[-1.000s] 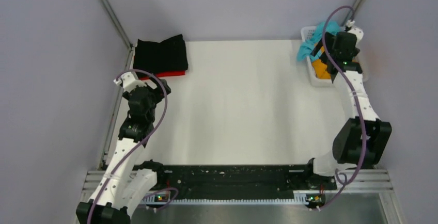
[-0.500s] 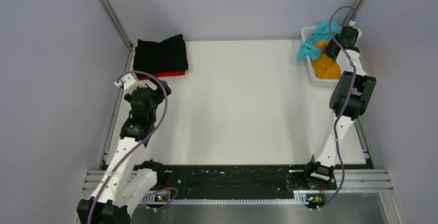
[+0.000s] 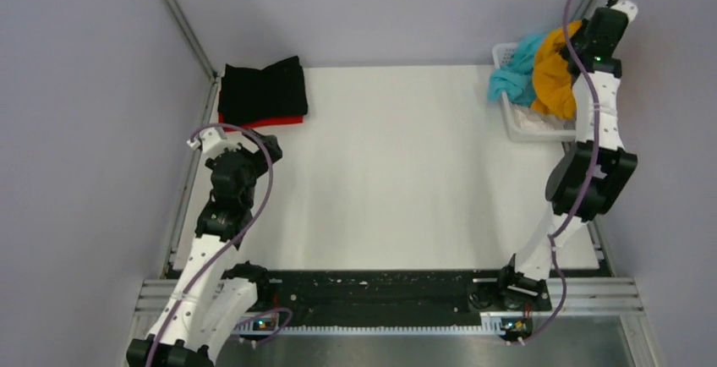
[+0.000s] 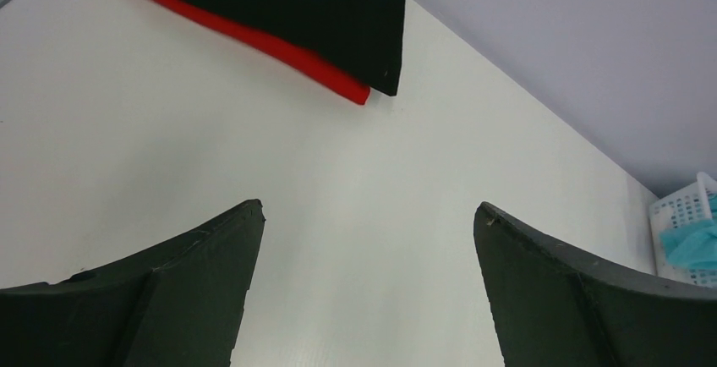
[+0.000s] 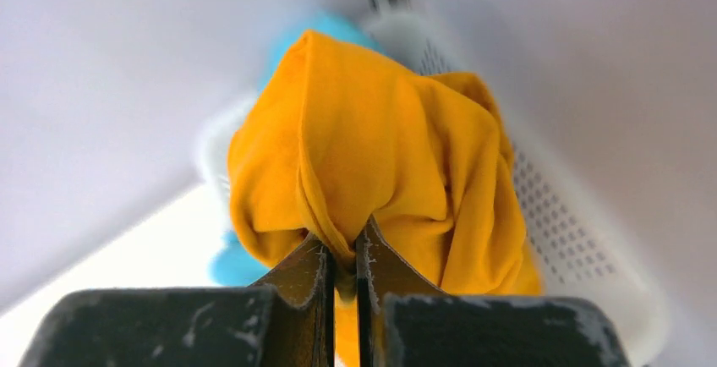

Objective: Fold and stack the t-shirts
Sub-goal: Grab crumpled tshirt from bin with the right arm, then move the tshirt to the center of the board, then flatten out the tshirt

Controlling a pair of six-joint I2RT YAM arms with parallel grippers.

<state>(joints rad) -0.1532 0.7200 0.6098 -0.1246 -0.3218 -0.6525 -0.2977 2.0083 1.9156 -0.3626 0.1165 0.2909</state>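
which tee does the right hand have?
The orange t-shirt: pinched in the shut right hand and hanging above the basket. The teal one drapes over the basket rim; black lies folded on red, far left.

Right gripper [image 5: 342, 257] clamped on a fold of orange t-shirt [image 5: 380, 156]. Cloth bunched over white lattice basket [image 5: 558, 232]; teal t-shirt [image 5: 232, 265] behind.

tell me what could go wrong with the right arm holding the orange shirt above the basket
The right gripper pinches only a thin fold of the orange t-shirt, so the hanging cloth might slip free. The teal t-shirt drapes over the rim of the basket, right against the orange one, and could get dragged out with it.
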